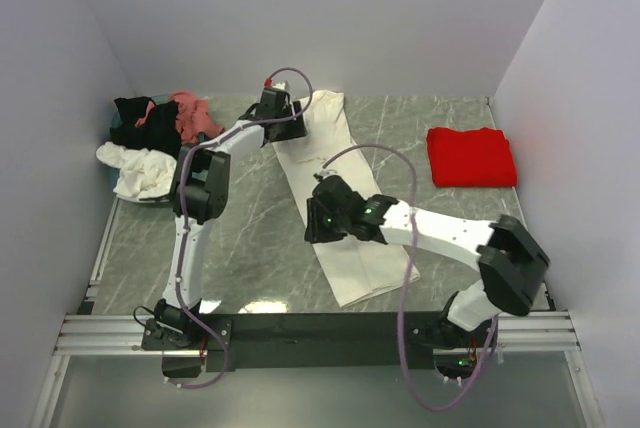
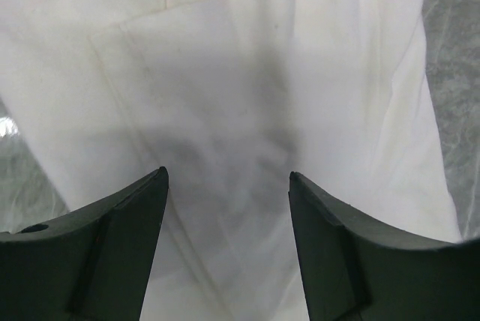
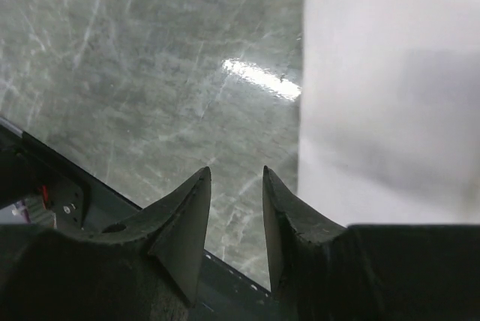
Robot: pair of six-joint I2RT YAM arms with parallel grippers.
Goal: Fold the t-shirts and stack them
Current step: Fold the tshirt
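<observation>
Cream shirt: You are looking at the cream t-shirt point(image 1: 352, 253), which is lying flat on the grey marbled table point(image 1: 250, 233). It is folded into a long narrow strip and is running slantwise from the far side toward the arm bases.

Left gripper: Your left gripper point(image 1: 283, 118) is hanging over the far end of the cream t-shirt. Its fingers point(image 2: 112, 246) are standing spread wide and pinching nothing, with only pale cloth showing through the gap. You cannot tell whether the tips are touching the cloth.

Right gripper: Your right gripper point(image 1: 325, 213) is sitting at the left edge of the cream t-shirt, about midway along the strip. Its fingers point(image 3: 180, 223) are standing a narrow gap apart and gripping nothing. Bare table is showing between them, and the cloth's edge is lying just beside them.

Red shirt: The red t-shirt point(image 1: 470, 156) is lying folded in a neat rectangle, well apart to the right of the cream t-shirt.

Pile: The black t-shirt point(image 1: 135, 113), pink t-shirt point(image 1: 190, 113) and white t-shirt point(image 1: 140, 170) are lying crumpled together, well to the left of the cream t-shirt's far end.
</observation>
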